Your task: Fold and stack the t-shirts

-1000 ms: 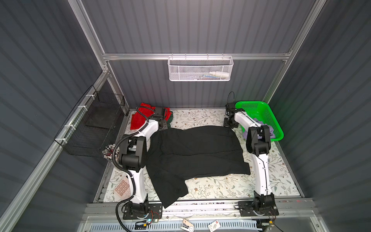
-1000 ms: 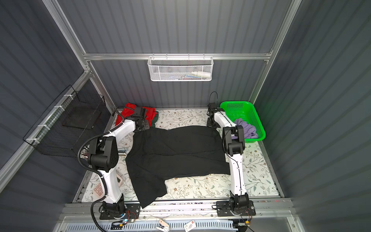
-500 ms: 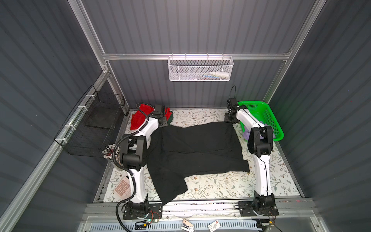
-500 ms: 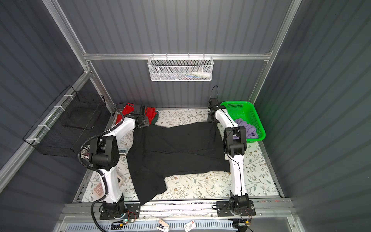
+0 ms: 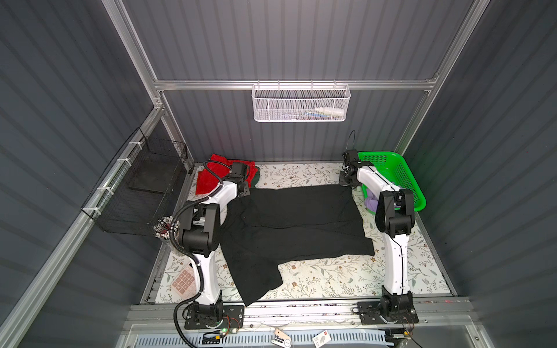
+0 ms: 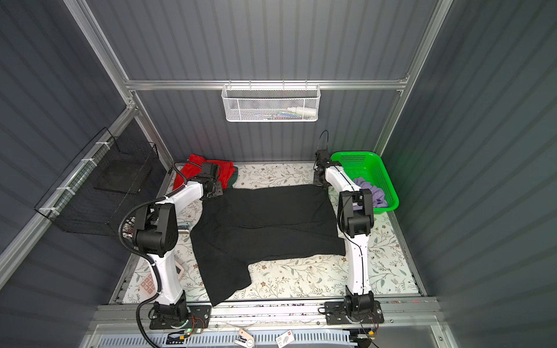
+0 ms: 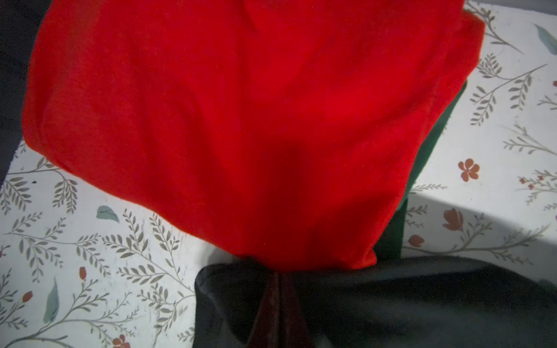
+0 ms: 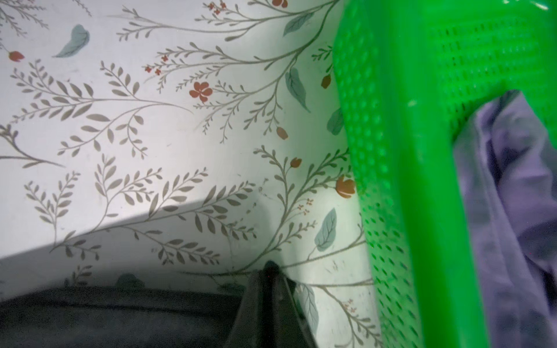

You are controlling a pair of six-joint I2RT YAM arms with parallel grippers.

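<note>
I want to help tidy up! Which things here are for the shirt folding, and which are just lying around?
For the job: black t-shirt, red t-shirt, dark green t-shirt, lavender t-shirt.

Just lying about: green basket, white wire basket, black wire basket, pink keypad.

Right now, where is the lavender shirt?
In both top views the lavender shirt lies crumpled inside the green basket, at the far right corner of the floral table.
</note>
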